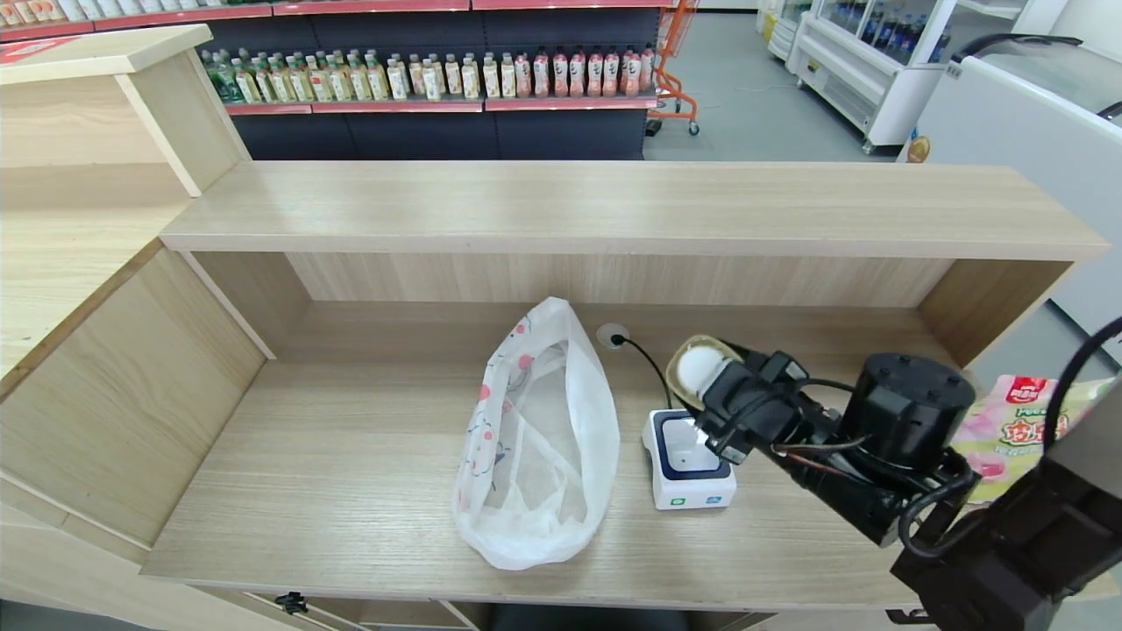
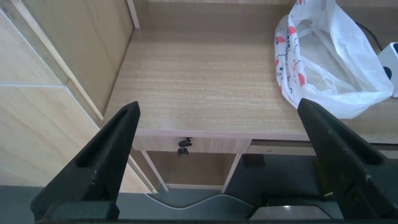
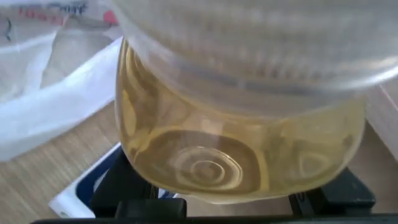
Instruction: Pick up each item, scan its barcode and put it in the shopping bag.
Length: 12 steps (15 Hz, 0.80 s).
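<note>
While pinched in the right gripper (image 1: 712,399), a white-capped bottle (image 1: 699,368) of yellow liquid hangs over the barcode scanner (image 1: 688,473), centre-right. Shopping bag (image 1: 535,438) at centre. Left gripper (image 2: 217,118) spread. Red-labelled pink packet (image 1: 1008,429) at far right.

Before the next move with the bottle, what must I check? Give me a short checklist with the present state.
1. Right gripper grips the bottle: ok.
2. Bottle is above the scanner: ok.
3. Barcode faces the scanner window: cannot tell.
4. Shopping bag lies open beside the scanner: ok.
5. Left gripper is open and away from the bag: ok.
</note>
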Motion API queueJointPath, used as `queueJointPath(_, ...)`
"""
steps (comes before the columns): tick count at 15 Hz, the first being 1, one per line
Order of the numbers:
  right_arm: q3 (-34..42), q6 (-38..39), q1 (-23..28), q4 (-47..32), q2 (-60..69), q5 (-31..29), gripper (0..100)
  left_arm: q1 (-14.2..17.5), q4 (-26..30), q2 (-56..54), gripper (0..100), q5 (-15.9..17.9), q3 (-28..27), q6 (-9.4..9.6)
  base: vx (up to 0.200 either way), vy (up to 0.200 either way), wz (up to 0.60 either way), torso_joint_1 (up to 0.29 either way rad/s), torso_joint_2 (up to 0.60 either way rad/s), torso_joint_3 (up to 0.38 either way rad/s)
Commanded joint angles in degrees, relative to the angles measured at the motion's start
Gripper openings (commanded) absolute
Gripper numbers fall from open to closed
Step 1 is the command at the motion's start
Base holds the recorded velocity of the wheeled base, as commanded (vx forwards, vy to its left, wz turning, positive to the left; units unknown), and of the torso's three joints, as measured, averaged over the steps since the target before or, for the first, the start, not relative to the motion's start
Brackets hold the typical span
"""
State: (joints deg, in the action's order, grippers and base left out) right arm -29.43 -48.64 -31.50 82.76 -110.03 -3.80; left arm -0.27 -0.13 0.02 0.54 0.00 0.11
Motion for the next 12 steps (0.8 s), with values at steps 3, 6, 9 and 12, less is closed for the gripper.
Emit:
queueJointPath(3,-3.0,23.8,-3.0,-17.3,15.5,-4.6,0,0.0,0.0,0.0,100,0.0,0.0,-0.02,0.0,0.0,0.0,0.0,0.0,0.0)
queueJointPath(6,-3.0,38.2,-3.0,-21.8,16.6,-2.6,0,0.0,0.0,0.1,100,0.1,0.0,0.15,0.0,0.0,0.0,0.0,0.0,0.0)
queueJointPath(9,-2.1,42.1,-3.3,-21.4,14.6,0.6,0,0.0,0.0,0.0,100,0.1,0.0,0.15,0.0,0.133,0.0,0.002,0.0,0.003)
queueJointPath(12,-2.9,41.3,-6.2,-21.2,10.8,0.2,0,0.0,0.0,0.0,100,0.1,0.0,0.15,0.0,0.2,0.0,0.019,0.01,-0.007)
